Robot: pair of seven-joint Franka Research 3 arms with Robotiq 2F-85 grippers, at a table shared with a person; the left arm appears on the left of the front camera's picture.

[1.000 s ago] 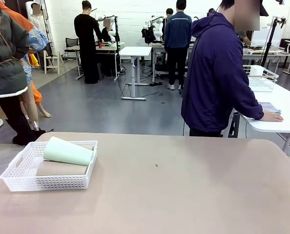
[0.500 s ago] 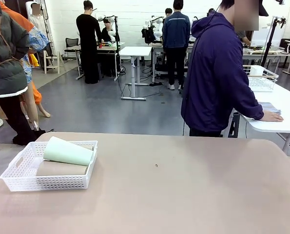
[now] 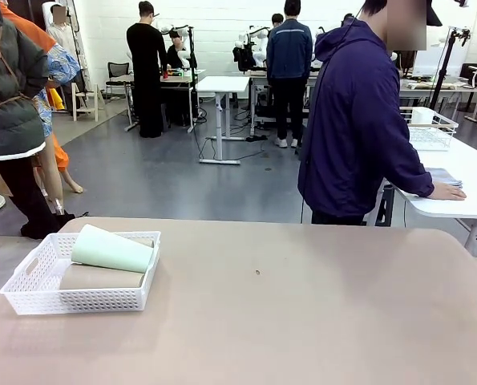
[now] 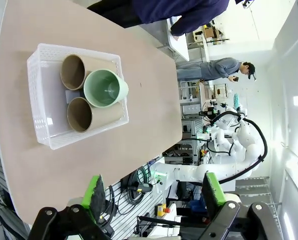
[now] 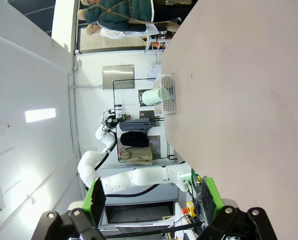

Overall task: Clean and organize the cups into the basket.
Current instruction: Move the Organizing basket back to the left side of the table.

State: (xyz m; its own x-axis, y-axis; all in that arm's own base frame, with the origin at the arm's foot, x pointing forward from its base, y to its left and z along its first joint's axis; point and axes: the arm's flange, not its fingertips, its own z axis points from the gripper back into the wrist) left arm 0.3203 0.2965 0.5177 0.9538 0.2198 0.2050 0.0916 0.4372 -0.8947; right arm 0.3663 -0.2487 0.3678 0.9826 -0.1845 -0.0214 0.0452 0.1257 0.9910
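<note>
Cups [image 4: 91,95] lie in the basket [image 4: 41,131]; both tools [image 4: 154,192] [image 5: 151,195] hang open.

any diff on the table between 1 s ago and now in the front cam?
Nothing on the table visibly changed. The pale mint green tumbler lies on its side atop the tan-brown tumblers in the white lattice plastic basket, exactly as before. The person in the purple jacket has the same stance, hand on the side table. Far off, a person in black shifted slightly.
</note>
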